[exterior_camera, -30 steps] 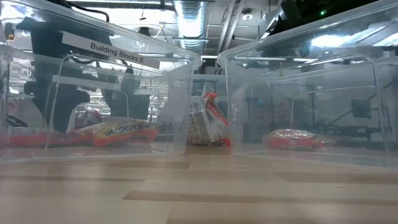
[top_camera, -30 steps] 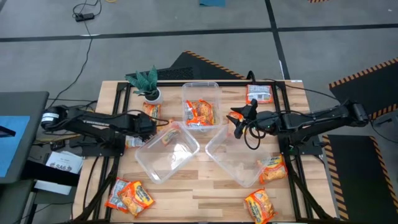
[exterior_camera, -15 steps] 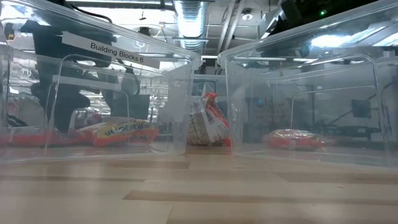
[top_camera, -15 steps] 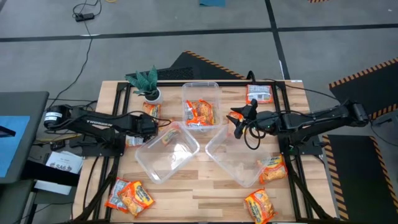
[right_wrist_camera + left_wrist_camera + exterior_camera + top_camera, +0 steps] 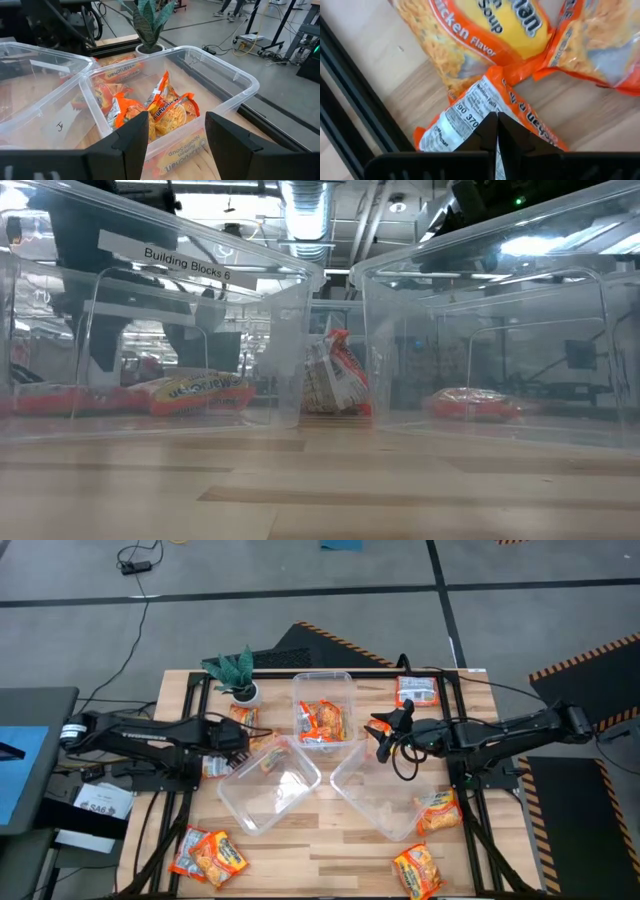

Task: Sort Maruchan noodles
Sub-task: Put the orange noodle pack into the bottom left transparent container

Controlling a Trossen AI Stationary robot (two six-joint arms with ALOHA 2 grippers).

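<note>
Several orange-red Maruchan noodle packets lie about the wooden table (image 5: 330, 840). Some are in the far clear tub (image 5: 322, 708), a pair (image 5: 208, 855) lies near left, and others (image 5: 440, 810) are on the right. My left gripper (image 5: 243, 737), between the plant and the left tub, is shut and empty above a packet that shows its silver-white printed back (image 5: 465, 117). Two more packets (image 5: 485, 30) lie flat just beyond it. My right gripper (image 5: 175, 145) hangs open to the right of the far tub, holding nothing. My left gripper holds its two closed fingers over the packet's printed back side (image 5: 480, 107), slanting down from above. The wrapper lies flat below the fingertips (image 5: 490, 131). Its orange sealed end (image 5: 495, 75) points toward the two lying packets.
Two clear tubs (image 5: 268, 783) (image 5: 385, 790) stand slanted at mid table, the left one labelled "Building Blocks". A small potted plant (image 5: 232, 672) stands far left. One silver-backed packet (image 5: 417, 690) lies far right, and another packet (image 5: 418, 870) lies near right. Black frame rails run along the table's left and right sides.
My left gripper has risen a little above the packets by the plant. My right arm has kept still.
</note>
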